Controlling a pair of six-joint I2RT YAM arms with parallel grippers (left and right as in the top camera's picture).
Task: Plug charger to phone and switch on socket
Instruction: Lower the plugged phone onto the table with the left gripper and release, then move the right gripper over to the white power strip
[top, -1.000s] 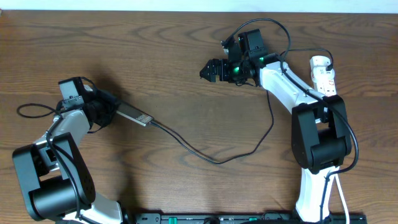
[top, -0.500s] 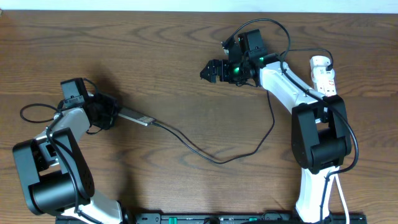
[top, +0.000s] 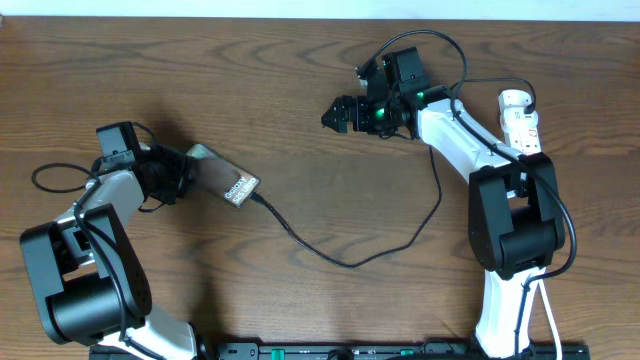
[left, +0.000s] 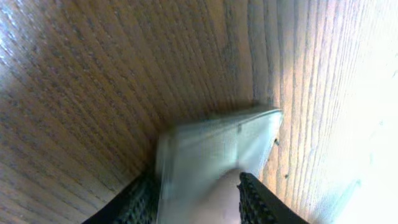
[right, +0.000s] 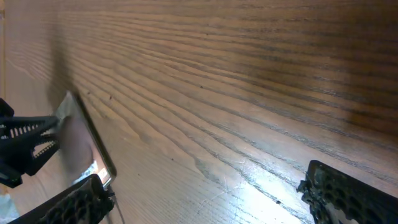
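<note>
My left gripper (top: 178, 174) is opening to let go of one end of the phone (top: 226, 178), a dark glossy slab with pale lettering, low over the table. In the left wrist view the phone (left: 214, 152) sits between my fingers (left: 199, 208). The charger cable (top: 345, 260) meets the phone's free end and loops right, then up under the right arm; its adapter is hidden. My right gripper (top: 336, 113) is open and empty at the table's middle back, and in the right wrist view (right: 211, 199) the phone (right: 84, 140) shows far left. The socket (top: 521, 120) lies at the far right.
The right arm (top: 465, 140) stretches from the front right across to the middle back, beside the socket. Bare wooden table (top: 300, 70) lies between the grippers. The socket's white cord (top: 548, 320) runs off the front edge.
The phone has tipped from nearly edge-on to face up as the left gripper opens, so its lettering now shows. The cable's near end shifted slightly with it. The right arm has not moved.
</note>
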